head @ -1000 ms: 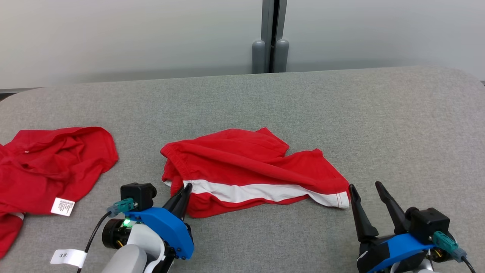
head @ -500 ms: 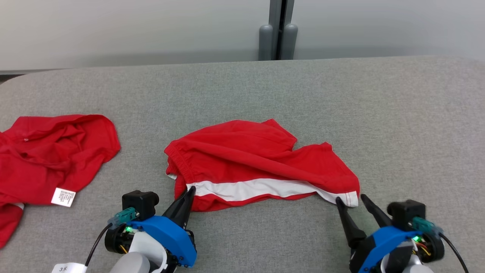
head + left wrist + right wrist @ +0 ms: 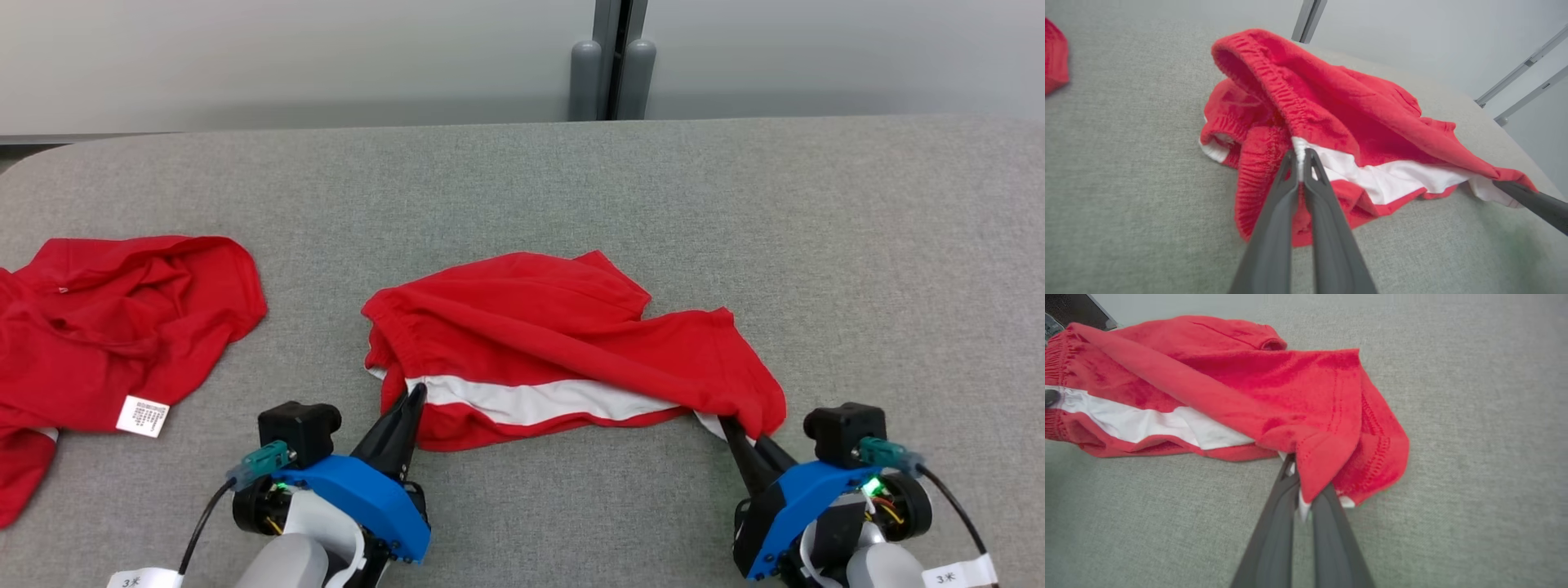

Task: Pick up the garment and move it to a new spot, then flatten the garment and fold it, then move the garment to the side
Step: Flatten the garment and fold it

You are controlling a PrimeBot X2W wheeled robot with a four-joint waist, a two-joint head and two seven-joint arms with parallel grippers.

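Shorts [image 3: 555,343] lie long axis left-right; left gripper [image 3: 415,394] clenched on waistband end, right gripper [image 3: 741,438] clenched on hem corner, one per end.

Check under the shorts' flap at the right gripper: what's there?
The right gripper, its fingers shut on the white hem of the shorts. The red flap covers the fingertips.
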